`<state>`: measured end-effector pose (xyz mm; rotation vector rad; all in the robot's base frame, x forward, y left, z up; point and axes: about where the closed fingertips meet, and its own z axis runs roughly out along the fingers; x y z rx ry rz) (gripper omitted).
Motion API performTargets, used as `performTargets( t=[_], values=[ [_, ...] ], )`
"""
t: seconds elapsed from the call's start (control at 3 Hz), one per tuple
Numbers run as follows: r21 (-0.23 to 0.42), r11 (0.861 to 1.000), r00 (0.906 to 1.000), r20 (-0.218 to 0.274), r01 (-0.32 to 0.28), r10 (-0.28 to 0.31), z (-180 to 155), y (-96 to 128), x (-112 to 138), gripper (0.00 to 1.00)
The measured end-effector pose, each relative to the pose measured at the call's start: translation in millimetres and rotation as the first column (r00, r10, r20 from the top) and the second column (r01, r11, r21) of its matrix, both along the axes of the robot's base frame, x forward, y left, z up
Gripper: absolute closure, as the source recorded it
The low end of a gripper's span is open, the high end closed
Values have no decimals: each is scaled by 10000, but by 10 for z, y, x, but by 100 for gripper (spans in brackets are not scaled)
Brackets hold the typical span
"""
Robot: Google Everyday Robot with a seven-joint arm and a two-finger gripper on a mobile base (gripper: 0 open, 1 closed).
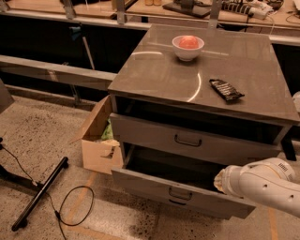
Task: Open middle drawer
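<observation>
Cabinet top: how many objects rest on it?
2: a white bowl toward the back, a dark packet at right. The gripper is low beside the open middle drawer's right end.

Gripper (220,180) low right, mostly hidden behind its own edge-cropped arm (265,185)

Dim warm-lit workshop kind of room: speckled terrazzo floor (42,136) with a taped line, a long workbench (140,10) across the back, dark underneath. A grey cabinet (154,75) has an open cardboard box (97,152) touching its left side. A black stand leg (40,194) and a looped cable (75,206) lie on the floor at left. The gripper (219,182) is low right at the cabinet front
</observation>
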<state>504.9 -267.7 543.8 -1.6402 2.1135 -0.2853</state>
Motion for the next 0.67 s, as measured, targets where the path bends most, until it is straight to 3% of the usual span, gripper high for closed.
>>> performTargets(
  t=[0.33,0.67],
  values=[
    [5,9996,9989,380,271,-271,3,-41,140,100],
    [37,9982,9973,439,592,-593,-116,-74,226,100]
  ],
)
